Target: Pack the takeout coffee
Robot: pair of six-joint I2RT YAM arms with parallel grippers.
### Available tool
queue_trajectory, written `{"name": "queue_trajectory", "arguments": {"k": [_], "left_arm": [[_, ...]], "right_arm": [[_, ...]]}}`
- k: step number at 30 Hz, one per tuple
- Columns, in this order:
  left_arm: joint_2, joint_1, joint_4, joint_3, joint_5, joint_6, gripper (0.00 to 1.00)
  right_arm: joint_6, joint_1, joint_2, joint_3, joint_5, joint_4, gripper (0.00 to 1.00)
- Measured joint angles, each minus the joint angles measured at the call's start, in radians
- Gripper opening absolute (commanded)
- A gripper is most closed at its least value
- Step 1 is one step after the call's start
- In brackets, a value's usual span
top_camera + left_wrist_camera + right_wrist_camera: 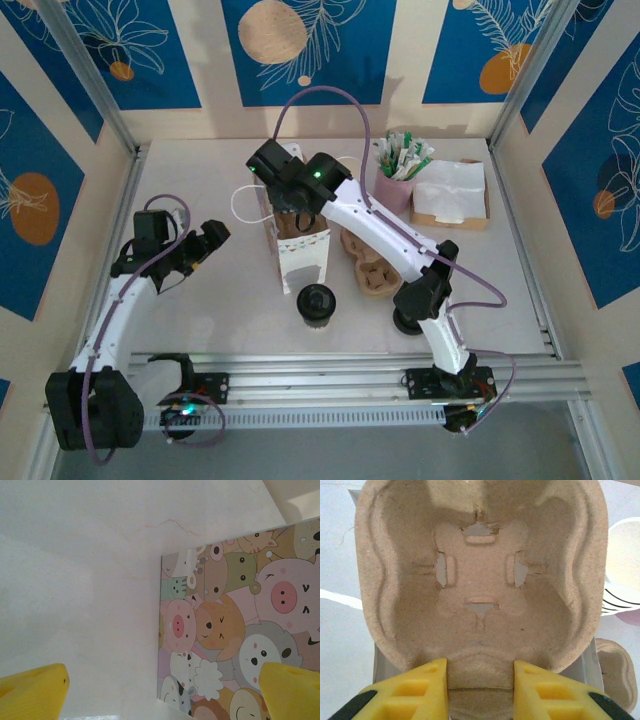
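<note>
Right jaws clamp pulp carrier point(480, 580) at gift bag point(303, 265) mouth, left jaws gape beside it; I fear a snag tipping the bag onto the takeout coffee point(316, 303).

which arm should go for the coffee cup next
Left, probably. The left end effector is open and empty, and the coffee cup stands free in front of the bag. The right end effector is busy, shut on a cardboard cup carrier.
</note>
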Motion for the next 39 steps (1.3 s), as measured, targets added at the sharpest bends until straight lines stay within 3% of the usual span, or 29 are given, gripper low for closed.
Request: {"name": "queue_trajectory", "arguments": {"k": [39], "left_arm": [[-0.001,-0.003,0.000,0.000,-0.002,0.000,0.98]], "right_arm": [[0.083,-0.028,-0.052,-0.069,-0.079,0.064,0.33]]}}
